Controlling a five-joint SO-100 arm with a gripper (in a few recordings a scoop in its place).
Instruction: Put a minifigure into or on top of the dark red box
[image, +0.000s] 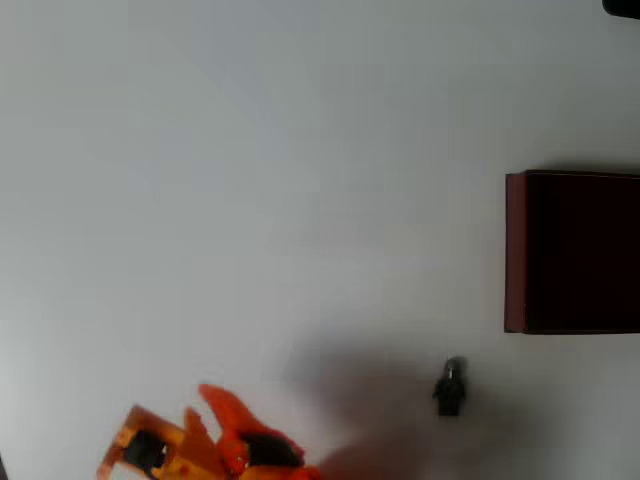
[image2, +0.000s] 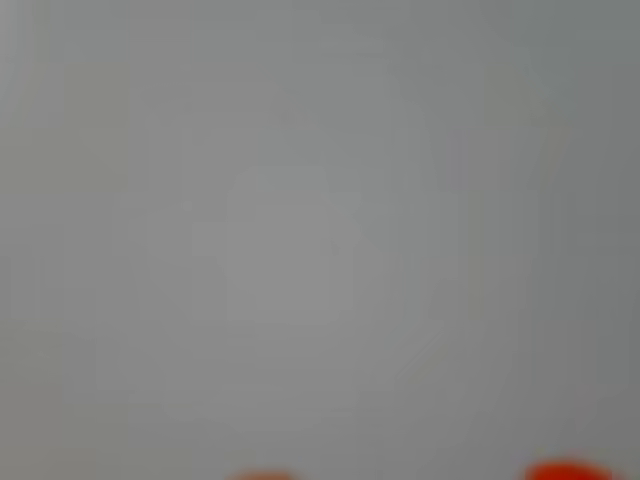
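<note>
Where table ends, orange pincer (image: 215, 420) low.

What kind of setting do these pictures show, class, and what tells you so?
Probably a tabletop robot test bench: a plain white table, an orange gripper, and two props, a tiny minifigure and a dark red box.

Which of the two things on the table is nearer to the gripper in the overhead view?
The minifigure, small and dark with a pale head, is nearer the orange gripper; the dark red box sits farther right.
</note>
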